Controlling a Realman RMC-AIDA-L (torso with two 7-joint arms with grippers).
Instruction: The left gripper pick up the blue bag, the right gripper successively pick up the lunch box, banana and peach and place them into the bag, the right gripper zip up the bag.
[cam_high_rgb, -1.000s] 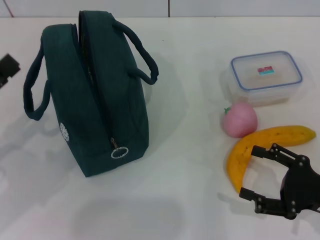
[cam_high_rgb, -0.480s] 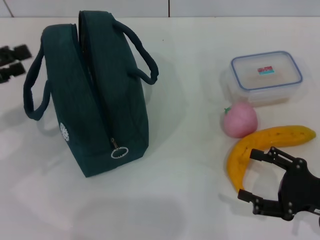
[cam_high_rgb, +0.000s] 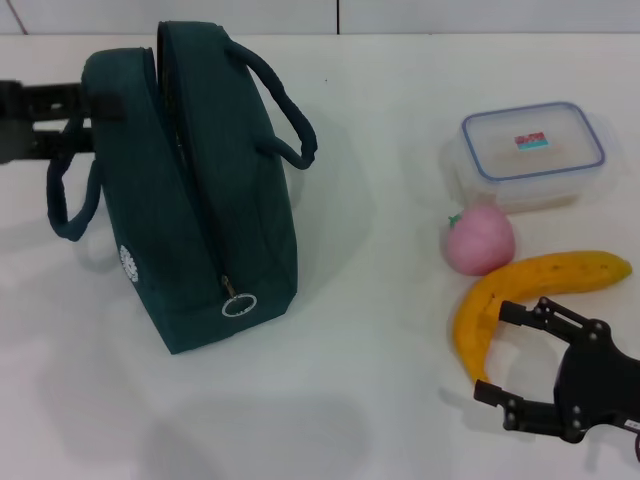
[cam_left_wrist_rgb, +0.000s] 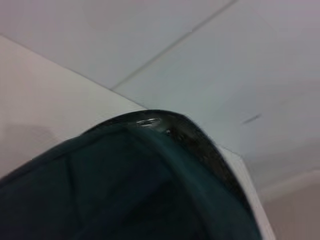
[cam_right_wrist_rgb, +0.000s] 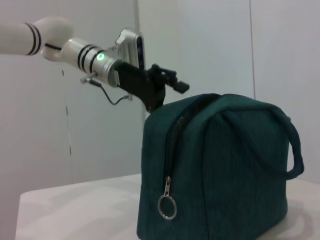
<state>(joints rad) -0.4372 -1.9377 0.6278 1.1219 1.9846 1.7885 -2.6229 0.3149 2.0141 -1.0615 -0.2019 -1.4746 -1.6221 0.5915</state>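
Note:
The blue bag (cam_high_rgb: 190, 190) stands upright at the left of the table, unzipped, with its ring zipper pull (cam_high_rgb: 239, 304) facing me. My left gripper (cam_high_rgb: 105, 122) is open and reaches in from the left at the bag's upper left side, by the near handle (cam_high_rgb: 62, 200). The left wrist view shows the bag's top (cam_left_wrist_rgb: 150, 190) close up. The right wrist view shows the bag (cam_right_wrist_rgb: 215, 165) and the left gripper (cam_right_wrist_rgb: 167, 86) above it. My right gripper (cam_high_rgb: 497, 350) is open and empty beside the banana (cam_high_rgb: 530, 290). The peach (cam_high_rgb: 481, 240) and lunch box (cam_high_rgb: 533, 150) lie behind the banana.
The white table (cam_high_rgb: 380, 120) runs to a wall at the back. Bare table lies between the bag and the food items. The bag's second handle (cam_high_rgb: 285, 110) arches out toward the right.
My left gripper has moved right from the table's left edge to the bag's upper left side. The right gripper has sunk slightly.

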